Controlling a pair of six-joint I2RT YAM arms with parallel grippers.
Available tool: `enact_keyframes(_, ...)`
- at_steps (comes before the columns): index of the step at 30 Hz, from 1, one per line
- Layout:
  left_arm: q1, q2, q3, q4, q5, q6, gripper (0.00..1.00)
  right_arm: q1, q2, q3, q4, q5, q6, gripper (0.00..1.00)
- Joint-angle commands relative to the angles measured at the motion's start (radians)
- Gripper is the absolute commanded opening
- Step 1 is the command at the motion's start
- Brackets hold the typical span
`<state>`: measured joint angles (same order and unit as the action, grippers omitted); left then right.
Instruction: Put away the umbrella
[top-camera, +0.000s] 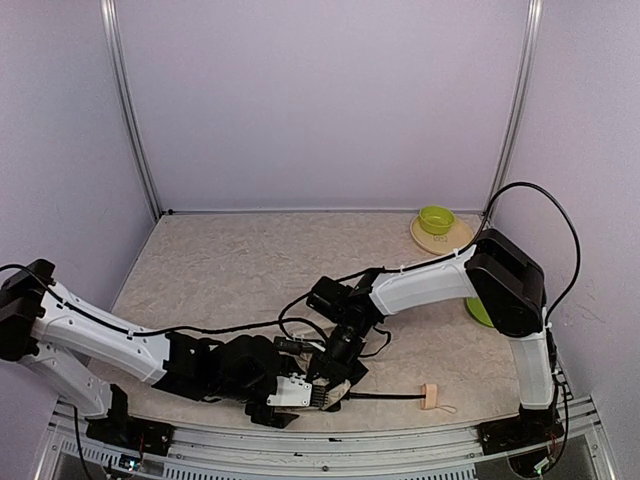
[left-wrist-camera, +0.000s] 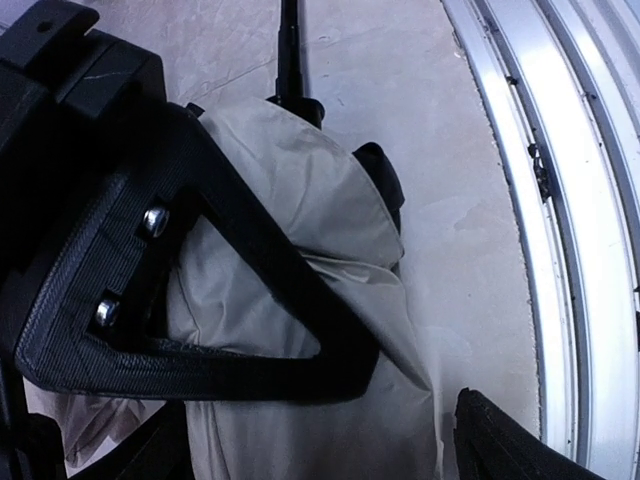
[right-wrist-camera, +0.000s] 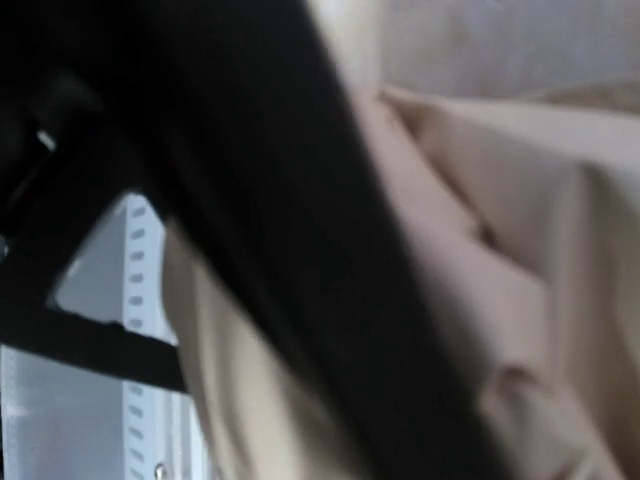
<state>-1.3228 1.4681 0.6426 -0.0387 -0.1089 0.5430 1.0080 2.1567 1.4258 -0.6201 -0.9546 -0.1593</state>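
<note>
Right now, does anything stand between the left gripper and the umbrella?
Nothing visible does. The left gripper is open astride the umbrella, at its cream fabric bundle, with one of its fingers lying across the cloth. The right gripper sits shut against the same bundle from the far side, not in the gap.

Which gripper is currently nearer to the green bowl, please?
Right. The right gripper, at the umbrella, is near-left of the green bowl; the left gripper sits further left and further from it.
</note>
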Motion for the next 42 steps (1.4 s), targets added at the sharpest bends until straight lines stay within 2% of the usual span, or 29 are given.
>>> enact_keyframes(1, 0.025, 0.081, 0.027, -0.052, 0.02, 0.023, 0.84, -0.021, 0.045, -0.005, -0.028, 0.078, -0.027, 0.07)
enact_keyframes(3, 0.036, 0.106, 0.024, -0.041, 0.033, 0.029, 0.81, -0.02, 0.039, -0.003, -0.025, 0.058, -0.031, 0.09)
enact_keyframes(6, 0.044, 0.142, 0.043, -0.101, 0.094, 0.023, 0.71, -0.021, 0.025, -0.004, -0.02, 0.047, -0.036, 0.15)
enact_keyframes(12, 0.083, 0.256, 0.138, -0.315, 0.254, 0.034, 0.6, -0.03, -0.049, -0.01, 0.02, 0.01, -0.015, 0.34)
enact_keyframes(17, 0.117, 0.356, 0.205, -0.388, 0.342, 0.033, 0.46, -0.061, -0.163, -0.089, 0.099, 0.003, 0.038, 0.48)
enact_keyframes(23, 0.127, 0.366, 0.221, -0.432, 0.425, 0.03, 0.44, -0.123, -0.344, -0.25, 0.187, 0.068, 0.116, 0.6)
enact_keyframes(29, 0.148, 0.348, 0.259, -0.483, 0.502, 0.009, 0.44, -0.196, -0.505, -0.364, 0.219, 0.226, 0.156, 0.63)
enact_keyframes(36, 0.189, 0.377, 0.344, -0.544, 0.545, -0.128, 0.41, -0.198, -0.806, -0.512, 0.337, 0.592, 0.242, 0.59)
enact_keyframes(39, 0.195, 0.377, 0.368, -0.542, 0.511, -0.193, 0.41, -0.15, -1.005, -0.632, 0.468, 0.702, 0.223, 0.57)
enact_keyframes(42, 0.201, 0.376, 0.387, -0.55, 0.452, -0.248, 0.41, -0.036, -1.151, -0.741, 0.57, 0.845, 0.162, 0.53)
